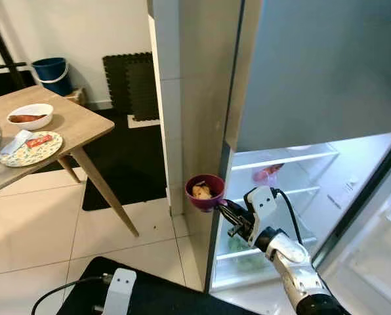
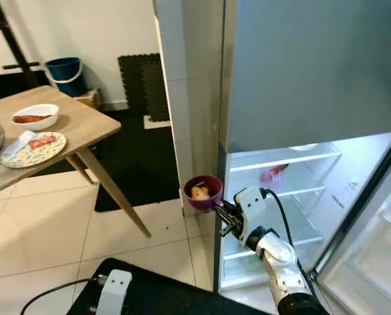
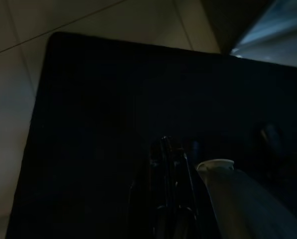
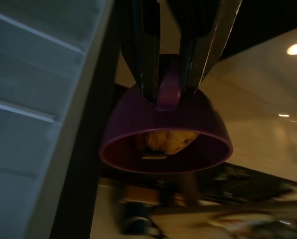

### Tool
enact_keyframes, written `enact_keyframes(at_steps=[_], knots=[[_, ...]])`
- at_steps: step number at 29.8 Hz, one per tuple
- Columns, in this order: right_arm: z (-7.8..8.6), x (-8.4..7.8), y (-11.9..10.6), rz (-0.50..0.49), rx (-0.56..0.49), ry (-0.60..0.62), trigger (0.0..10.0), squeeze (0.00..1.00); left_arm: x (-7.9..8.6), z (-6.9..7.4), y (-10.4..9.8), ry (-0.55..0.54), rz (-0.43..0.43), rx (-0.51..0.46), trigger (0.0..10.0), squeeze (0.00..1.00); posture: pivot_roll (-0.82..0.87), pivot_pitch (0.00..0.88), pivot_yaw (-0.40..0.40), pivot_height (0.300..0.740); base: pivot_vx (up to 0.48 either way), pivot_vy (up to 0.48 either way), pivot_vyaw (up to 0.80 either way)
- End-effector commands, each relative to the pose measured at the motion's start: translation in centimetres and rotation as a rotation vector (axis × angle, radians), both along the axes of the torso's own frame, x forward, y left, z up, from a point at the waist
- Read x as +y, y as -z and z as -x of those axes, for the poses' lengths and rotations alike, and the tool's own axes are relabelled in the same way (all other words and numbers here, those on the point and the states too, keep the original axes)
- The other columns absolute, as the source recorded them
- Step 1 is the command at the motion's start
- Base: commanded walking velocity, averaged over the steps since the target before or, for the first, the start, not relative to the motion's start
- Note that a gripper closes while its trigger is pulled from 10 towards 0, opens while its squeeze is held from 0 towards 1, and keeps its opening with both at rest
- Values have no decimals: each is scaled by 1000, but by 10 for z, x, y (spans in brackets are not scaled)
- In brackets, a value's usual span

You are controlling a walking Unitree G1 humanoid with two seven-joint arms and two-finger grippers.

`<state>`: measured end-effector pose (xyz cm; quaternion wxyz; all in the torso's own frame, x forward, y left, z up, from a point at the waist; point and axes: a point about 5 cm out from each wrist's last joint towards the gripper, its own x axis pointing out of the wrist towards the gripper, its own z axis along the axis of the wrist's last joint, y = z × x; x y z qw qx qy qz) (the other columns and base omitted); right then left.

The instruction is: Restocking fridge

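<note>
The right gripper, clamped on the handle of the purple bowl, sits just outside the fridge's left door post, which blocks straight passage. Open room lies at three o'clock: the lit fridge interior between glass shelves (a red item occupies the upper one). The open door bounds it at four o'clock. At nine o'clock, bare floor reaches the wooden table.

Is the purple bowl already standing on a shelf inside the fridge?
No, the right gripper holds the purple bowl in the air beside the fridge.
</note>
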<state>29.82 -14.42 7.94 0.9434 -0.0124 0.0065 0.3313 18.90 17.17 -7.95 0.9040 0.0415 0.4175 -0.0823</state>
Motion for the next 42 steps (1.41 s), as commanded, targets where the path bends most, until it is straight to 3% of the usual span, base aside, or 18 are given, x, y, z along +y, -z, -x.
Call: enact_keyframes(at_steps=[1,8,11,30,42], knots=[[7,-2,-1,-19,8,-69,10000,0,1,3,2,6,-6,16,10000,0,-133,0,42,740,0,-469,0],[24,-2,3,-41,72,-205,10000,0,2,5,2,2,-6,22,10000,0,-135,0,47,740,0,-341,0],[24,-3,4,-37,73,-204,10000,0,2,5,3,1,-4,22,10000,0,-135,0,47,740,0,0,0],[4,-11,-7,26,1,-9,10000,0,-1,2,2,9,-3,16,10000,0,-145,0,46,740,0,0,0],[1,-7,-7,38,-8,22,10000,0,-5,2,2,10,9,13,10000,0,-148,0,43,740,0,-447,0]])
